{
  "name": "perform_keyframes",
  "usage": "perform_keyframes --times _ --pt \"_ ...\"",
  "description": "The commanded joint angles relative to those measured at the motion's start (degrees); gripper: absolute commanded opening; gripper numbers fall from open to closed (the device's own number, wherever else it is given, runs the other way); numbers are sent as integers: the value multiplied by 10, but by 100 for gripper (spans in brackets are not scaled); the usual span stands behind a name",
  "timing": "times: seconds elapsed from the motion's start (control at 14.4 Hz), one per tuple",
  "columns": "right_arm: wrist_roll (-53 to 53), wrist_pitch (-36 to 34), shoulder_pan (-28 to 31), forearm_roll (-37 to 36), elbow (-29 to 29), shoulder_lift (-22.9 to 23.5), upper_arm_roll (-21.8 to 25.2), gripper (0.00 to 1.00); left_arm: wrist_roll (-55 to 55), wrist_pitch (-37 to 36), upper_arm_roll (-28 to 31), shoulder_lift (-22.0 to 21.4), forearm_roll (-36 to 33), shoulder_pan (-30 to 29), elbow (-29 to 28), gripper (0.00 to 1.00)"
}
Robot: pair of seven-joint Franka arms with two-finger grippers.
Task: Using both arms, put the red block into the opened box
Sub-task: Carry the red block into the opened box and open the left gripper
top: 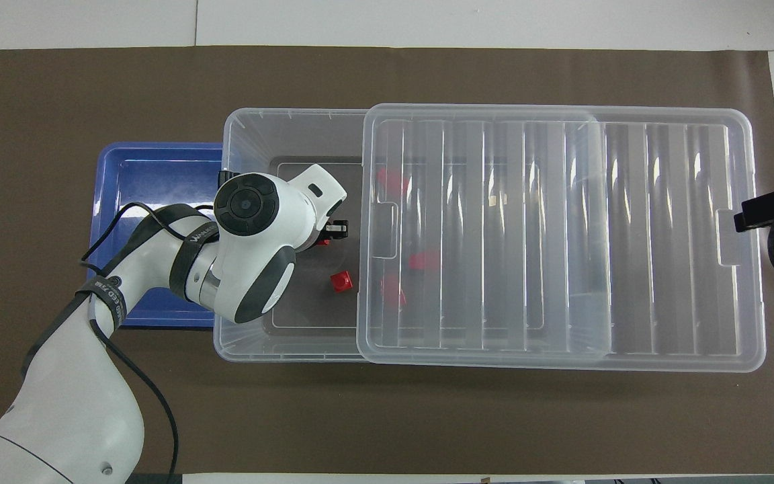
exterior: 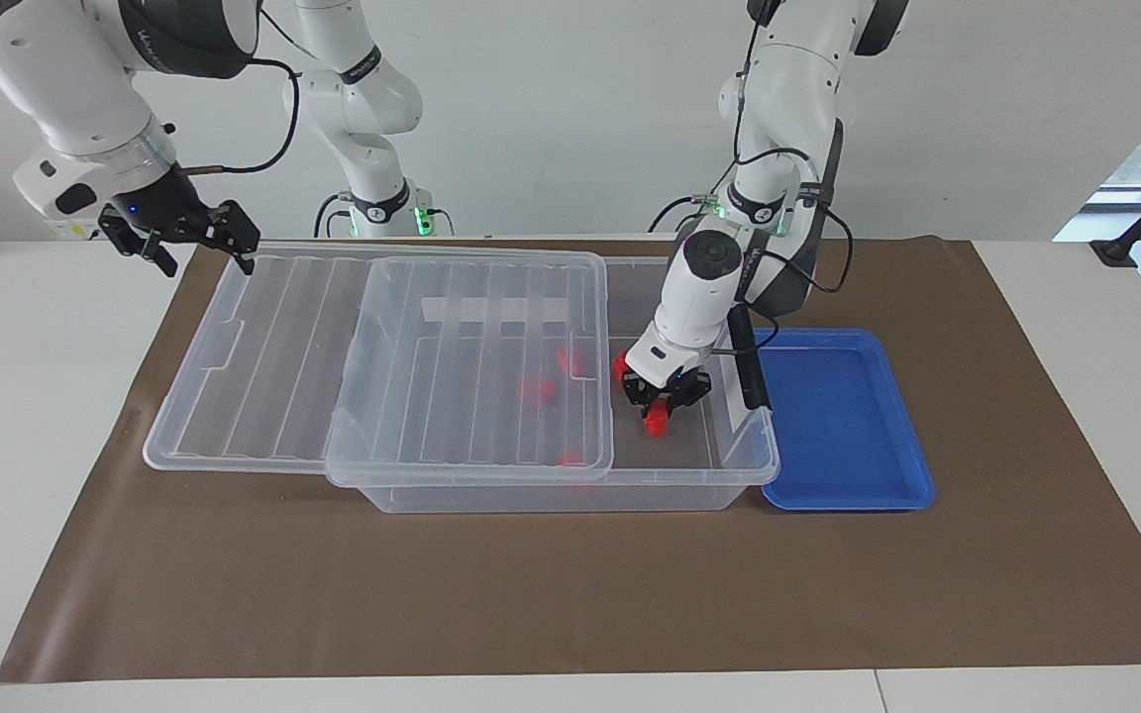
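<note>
While my right arm waits at its own end of the table, my right gripper hangs with its fingers spread wide and nothing in them. It is up by the end of the clear lid. I cannot tell if it touches the lid.

That ribbed lid lies slid part way off the box. One end of it covers most of the box and the rest sticks out toward my right arm's end of the table. Three red blocks show dimly through the lid, down on the box floor. One more loose block sits on the bare part of the floor, where the box is open.

My left gripper reaches down into that open part of the box. Its fingers are close together with the red block between the tips, low inside the box and near the loose block. A black latch stands on the box end just beside my left arm.

The blue tray lies right next to that end of the box. All of it sits on a brown mat.
</note>
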State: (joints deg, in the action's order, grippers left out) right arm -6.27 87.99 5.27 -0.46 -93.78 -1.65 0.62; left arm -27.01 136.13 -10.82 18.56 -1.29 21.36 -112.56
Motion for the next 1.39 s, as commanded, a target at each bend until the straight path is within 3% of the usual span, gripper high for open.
perform_keyframes --times 0.0,0.21,0.83,0.9,1.04,1.11,1.32 --pt "9 -1 5 -8 -8 -7 -4 100 -14 7 6 -6 -15 4 5 100" --pt "9 -1 5 -7 -8 -7 -4 100 -16 -10 6 -42 -15 4 5 100" --pt "-7 7 6 -7 -22 -13 -4 100 -10 -210 6 -192 -14 2 2 100" --pt "-22 12 11 -7 -34 -20 -1 88 -5 -232 7 -209 -14 -10 1 100" --pt "-71 50 40 -7 -58 -26 0 23 1 -241 9 -226 -12 -43 2 100" --pt "-94 74 54 -6 -81 -37 1 1 6 -247 9 -230 -12 -57 4 100" --pt "-130 143 77 -6 -140 -56 3 0 48 -254 11 -235 -2 -117 19 100"
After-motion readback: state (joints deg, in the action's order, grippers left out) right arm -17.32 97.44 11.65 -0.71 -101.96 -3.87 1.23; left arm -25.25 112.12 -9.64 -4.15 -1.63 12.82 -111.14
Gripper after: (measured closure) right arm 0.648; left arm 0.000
